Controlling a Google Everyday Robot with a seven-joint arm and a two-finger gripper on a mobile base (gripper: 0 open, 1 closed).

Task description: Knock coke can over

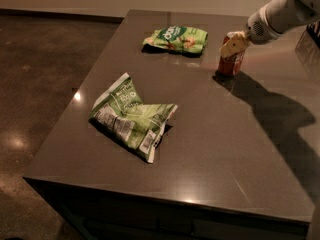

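Observation:
The coke can (230,63) is a small red can standing on the grey table (210,134), at the far right; it leans slightly. My gripper (234,45) comes in from the upper right on a white arm and sits right at the can's top, its cream-coloured fingers (232,47) covering the upper part of the can. The can's silver top is hidden behind the fingers.
A green snack bag (176,37) lies at the far middle of the table, left of the can. A larger crumpled green bag (131,116) lies at the centre left. The arm's shadow falls across the table's right side. Dark floor lies to the left.

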